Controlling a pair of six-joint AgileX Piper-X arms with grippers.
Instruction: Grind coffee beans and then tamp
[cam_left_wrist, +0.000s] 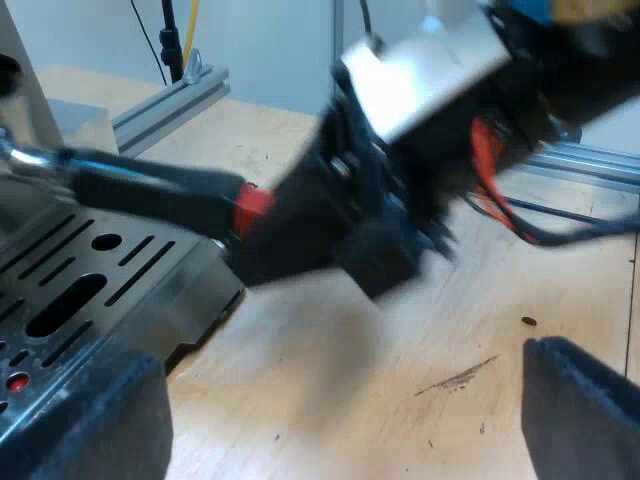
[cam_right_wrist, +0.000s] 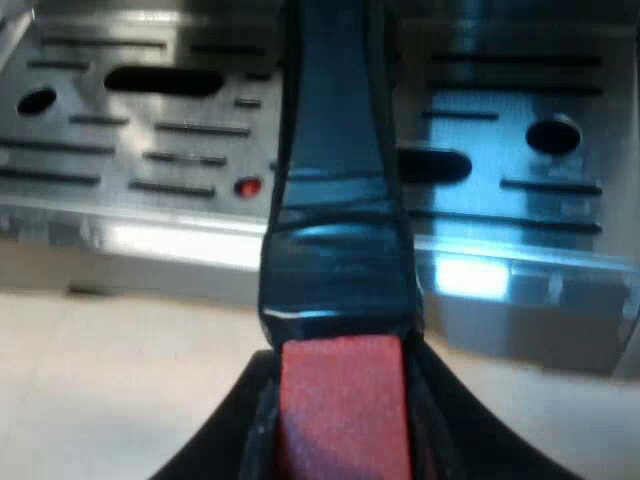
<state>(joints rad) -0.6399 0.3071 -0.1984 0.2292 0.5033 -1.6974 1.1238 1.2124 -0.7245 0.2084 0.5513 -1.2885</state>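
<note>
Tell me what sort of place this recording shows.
Probably a lab test bench, not a café: slotted steel espresso-machine drip tray, pale wooden tabletop, bare aluminium frame rails.

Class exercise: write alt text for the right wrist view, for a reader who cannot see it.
The right gripper clasps the red end of the holder's dark handle between its black fingers. The handle reaches out over the espresso machine's slotted metal drip tray, which stands on a pale table.

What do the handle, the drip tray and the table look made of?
Handle: dark glossy plastic, probably, by its soft highlights; its red end looks matte, maybe rubbery. Drip tray: brushed metal, likely steel, with bright reflections and punched slots. Table: light wood or plywood, showing faint grain and scratches.
</note>
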